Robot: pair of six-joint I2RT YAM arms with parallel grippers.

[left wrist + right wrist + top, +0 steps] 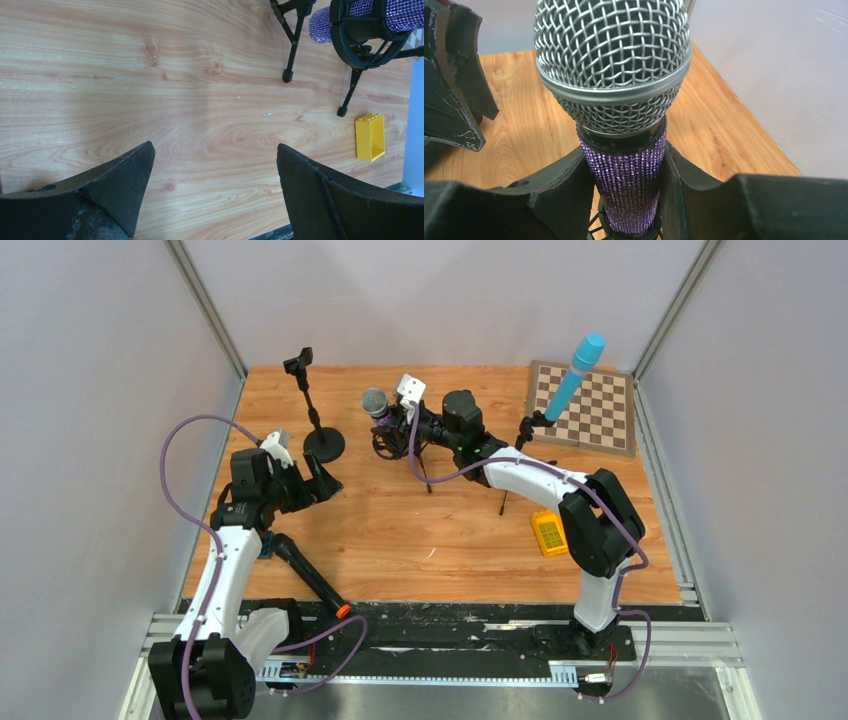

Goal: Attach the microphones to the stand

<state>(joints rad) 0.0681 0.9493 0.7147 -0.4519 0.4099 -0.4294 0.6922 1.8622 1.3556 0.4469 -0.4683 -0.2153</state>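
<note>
**Well, purple microphone point(376, 403) gripped by the right hand point(626, 170), left hand point(215, 147) spread wide**

Okay, using the chessboard point(600, 410) as my reference for everything.

The blue microphone point(577, 375) sits in the clip of a tripod stand point(527, 430) right at the chessboard's left edge. It's tilted, with its head up over the board.

Left of the chessboard, past that tripod, is the purple microphone with its silver mesh head up. The right hand has its fingers point(559, 195) pressed on both sides of the glittery body just under the head, so it's holding that mic. From the left wrist camera, the body runs through a black ring holder point(367, 47) on thin tripod legs. Can't tell how firmly it's seated in there.

Farther left of the chessboard again is the round-base stand point(318, 425), upright with its clip at the top. The left hand is just on the near side of that stand's base. It's gaping wide, and only bare counter point(200, 75) shows between the fingers.

The black microphone point(305, 568) lies flat on the counter, well apart from the chessboard, far to its left and nearer the arm bases. It's beside the left arm, orange ring end toward the near edge.

Also a yellow block point(548, 533) on the counter, on the near side of the chessboard, close to the right arm.
</note>
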